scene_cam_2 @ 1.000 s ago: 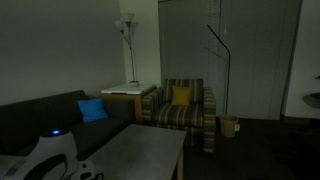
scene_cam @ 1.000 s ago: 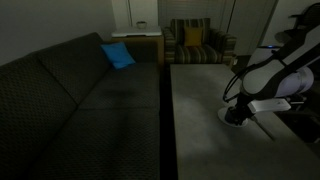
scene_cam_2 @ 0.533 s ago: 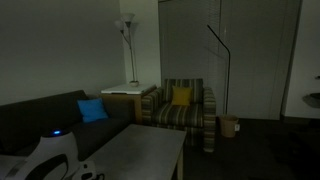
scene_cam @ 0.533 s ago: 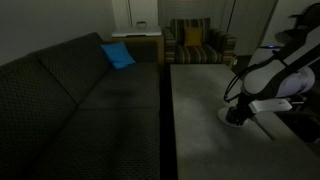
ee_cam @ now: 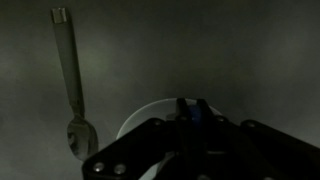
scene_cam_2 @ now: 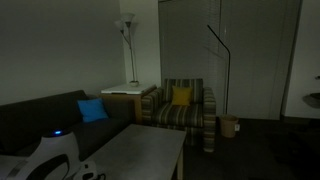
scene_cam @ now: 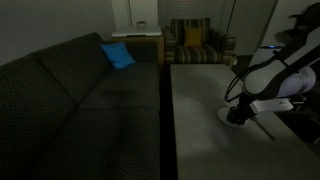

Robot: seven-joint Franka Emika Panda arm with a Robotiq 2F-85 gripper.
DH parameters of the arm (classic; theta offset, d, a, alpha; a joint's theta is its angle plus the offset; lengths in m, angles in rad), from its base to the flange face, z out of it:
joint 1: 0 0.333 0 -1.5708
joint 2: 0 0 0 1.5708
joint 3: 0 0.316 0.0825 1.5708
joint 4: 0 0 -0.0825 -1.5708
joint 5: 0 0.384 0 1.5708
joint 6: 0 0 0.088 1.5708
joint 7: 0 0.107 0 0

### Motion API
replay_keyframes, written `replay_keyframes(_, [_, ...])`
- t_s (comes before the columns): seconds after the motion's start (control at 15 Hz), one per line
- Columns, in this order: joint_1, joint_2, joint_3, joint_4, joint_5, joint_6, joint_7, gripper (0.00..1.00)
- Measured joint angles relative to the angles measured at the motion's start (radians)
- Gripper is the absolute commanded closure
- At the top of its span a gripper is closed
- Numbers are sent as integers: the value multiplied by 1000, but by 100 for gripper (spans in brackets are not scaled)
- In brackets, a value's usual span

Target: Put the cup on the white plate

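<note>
In the wrist view my gripper (ee_cam: 192, 102) points down over the white plate (ee_cam: 146, 113), which lies on the grey table. The two fingers stand close together with a small blue patch of the cup (ee_cam: 193, 114) between them. The rest of the cup is hidden behind the fingers and the gripper body. I cannot tell whether the cup rests on the plate or hangs just above it. In an exterior view the gripper (scene_cam: 237, 113) is low at the table's right part, over a pale patch that is the plate (scene_cam: 227, 117).
A thin pale spoon (ee_cam: 70, 80) lies on the table left of the plate. The long grey table (scene_cam: 200, 100) runs beside a dark sofa (scene_cam: 80, 85) with a blue cushion (scene_cam: 117, 55). A striped armchair (scene_cam_2: 185, 105) and a floor lamp (scene_cam_2: 127, 30) stand at the back.
</note>
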Motion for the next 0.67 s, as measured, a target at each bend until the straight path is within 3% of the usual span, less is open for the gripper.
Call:
replay_keyframes(0.53, [0, 0, 3, 0, 0, 0, 0, 97])
replay_keyframes(0.67, [0, 0, 4, 0, 0, 0, 0, 88])
